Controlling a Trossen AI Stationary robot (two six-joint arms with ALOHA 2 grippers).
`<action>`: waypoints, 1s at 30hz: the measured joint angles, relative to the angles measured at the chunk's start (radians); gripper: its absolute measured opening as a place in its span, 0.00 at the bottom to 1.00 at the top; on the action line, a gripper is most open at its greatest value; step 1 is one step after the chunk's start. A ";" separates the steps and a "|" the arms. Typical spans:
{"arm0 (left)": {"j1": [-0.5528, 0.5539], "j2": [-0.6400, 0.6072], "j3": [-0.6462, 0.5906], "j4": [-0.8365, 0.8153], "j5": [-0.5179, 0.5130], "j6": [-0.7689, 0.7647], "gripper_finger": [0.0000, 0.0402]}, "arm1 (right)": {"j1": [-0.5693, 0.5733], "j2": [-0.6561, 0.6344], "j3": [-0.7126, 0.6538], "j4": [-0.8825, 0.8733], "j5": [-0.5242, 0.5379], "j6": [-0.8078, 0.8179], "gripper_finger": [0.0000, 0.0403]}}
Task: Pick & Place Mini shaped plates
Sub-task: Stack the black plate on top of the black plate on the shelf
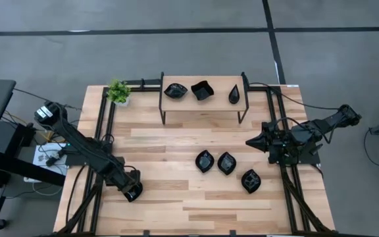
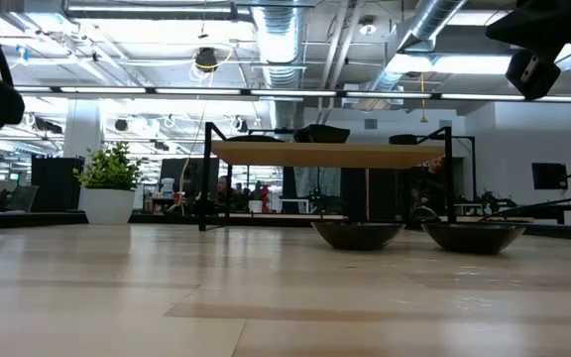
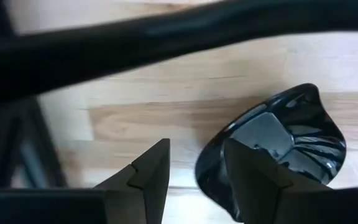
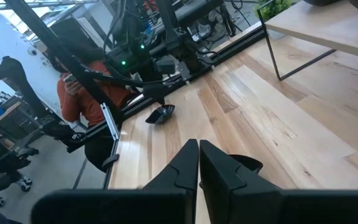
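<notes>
Where left gripper (image 3: 194, 171) fingers straddle its rim, mini plate (image 3: 278, 146), long axis toward its pointed tip.

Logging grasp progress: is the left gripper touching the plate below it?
Cannot tell. In the left wrist view one finger overlaps the plate, showing neither contact nor gap plainly.

Your left arm stretched low toward the bench's near-left, its left hand (image 1: 132, 193) with fingers parted (one inside a dish rim), your right arm folded at the right edge, right hand (image 1: 252, 142) fingers pressed together, raised.
</notes>
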 joint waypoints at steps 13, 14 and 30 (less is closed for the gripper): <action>0.000 0.000 -0.113 0.168 -0.012 0.006 0.38 | 0.000 0.000 0.000 0.017 0.000 -0.003 0.02; 0.000 0.000 -0.119 0.182 -0.012 0.007 0.38 | 0.000 0.000 0.000 0.017 0.000 -0.003 0.02; 0.000 -0.040 -0.123 0.253 -0.024 0.008 0.38 | 0.000 0.000 0.000 0.022 0.000 -0.003 0.02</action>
